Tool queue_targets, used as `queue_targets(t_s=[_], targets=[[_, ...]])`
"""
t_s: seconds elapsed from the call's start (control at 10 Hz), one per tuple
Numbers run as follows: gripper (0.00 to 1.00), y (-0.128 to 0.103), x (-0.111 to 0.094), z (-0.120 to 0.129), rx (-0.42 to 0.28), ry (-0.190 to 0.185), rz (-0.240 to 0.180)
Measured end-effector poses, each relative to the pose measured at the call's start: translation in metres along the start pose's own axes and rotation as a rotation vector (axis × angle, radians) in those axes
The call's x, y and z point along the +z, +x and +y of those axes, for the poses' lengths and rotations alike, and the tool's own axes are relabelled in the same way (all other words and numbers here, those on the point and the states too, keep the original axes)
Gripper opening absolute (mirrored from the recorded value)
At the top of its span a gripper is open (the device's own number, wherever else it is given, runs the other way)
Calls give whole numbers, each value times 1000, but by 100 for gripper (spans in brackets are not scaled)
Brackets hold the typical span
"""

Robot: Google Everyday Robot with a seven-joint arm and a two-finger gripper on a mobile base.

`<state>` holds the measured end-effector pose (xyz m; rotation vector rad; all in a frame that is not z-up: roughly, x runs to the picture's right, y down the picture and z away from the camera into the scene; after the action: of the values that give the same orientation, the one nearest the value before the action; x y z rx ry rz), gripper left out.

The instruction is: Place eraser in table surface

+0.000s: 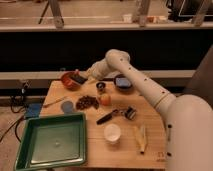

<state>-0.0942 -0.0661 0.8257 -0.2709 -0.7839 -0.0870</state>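
Observation:
My gripper (81, 77) reaches in from the right to the back left of the wooden table surface (125, 153), at the right rim of the red bowl (68, 80). A small dark block, the eraser (78, 79), shows right at the gripper's tip over the bowl's rim. I cannot tell whether it is held or resting in the bowl.
A green tray (50, 143) fills the front left. On the table are a grey disc (67, 106), a brown pile (87, 102), an orange (105, 100), a small can (101, 86), a blue bowl (122, 82), a black-handled tool (111, 117), a white cup (112, 133) and a yellow item (141, 138).

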Motion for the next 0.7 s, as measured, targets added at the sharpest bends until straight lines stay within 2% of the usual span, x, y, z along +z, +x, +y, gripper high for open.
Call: queue_targets(t_s=[0.3, 0.5, 0.7], targets=[[0, 15, -49, 0, 22, 90, 36], [0, 22, -60, 1, 42, 121, 48], [0, 24, -62, 2, 45, 125, 52]])
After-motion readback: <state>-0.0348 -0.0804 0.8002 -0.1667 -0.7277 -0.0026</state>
